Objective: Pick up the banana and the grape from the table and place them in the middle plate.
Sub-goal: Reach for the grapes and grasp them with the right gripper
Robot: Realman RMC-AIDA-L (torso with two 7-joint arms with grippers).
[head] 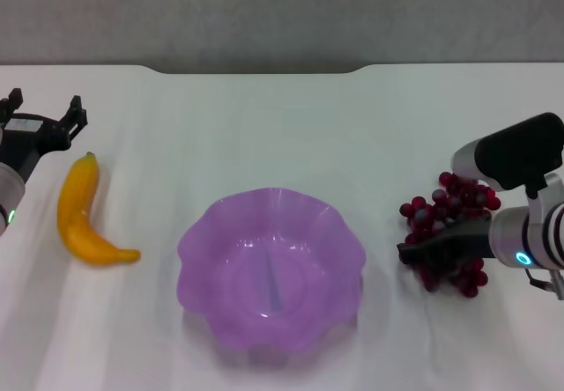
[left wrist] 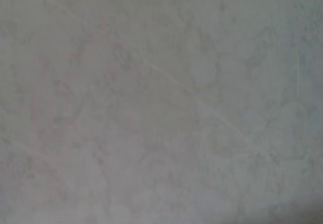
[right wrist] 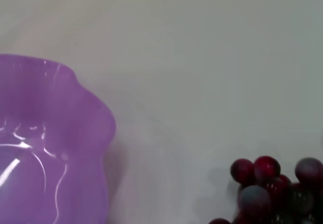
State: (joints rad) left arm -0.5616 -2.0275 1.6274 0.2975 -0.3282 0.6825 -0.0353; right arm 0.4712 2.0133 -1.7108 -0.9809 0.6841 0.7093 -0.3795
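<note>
While your right tool (head: 407, 252) sits low across the grape (head: 449, 224), grip unreadable, a loose pinch could shed berries short of the middle plate (head: 352, 241); left tool (head: 44, 118) gapes by the banana (head: 81, 215).

Looks like a lab or robot test bench rather than a home or kitchen. Shows a plain white table (head: 282, 136) with a notched far edge, backed by a bare grey wall (head: 264, 12) with no furniture, windows or decoration. Holds only a staged set of props around one translucent purple middle plate (head: 271, 272) at the table's centre: a banana (head: 84, 215) well apart to one side of the plate, a grape (head: 445, 232) bunch to the other side. Frames the plate between two robot arms at the table's outer edges.
</note>
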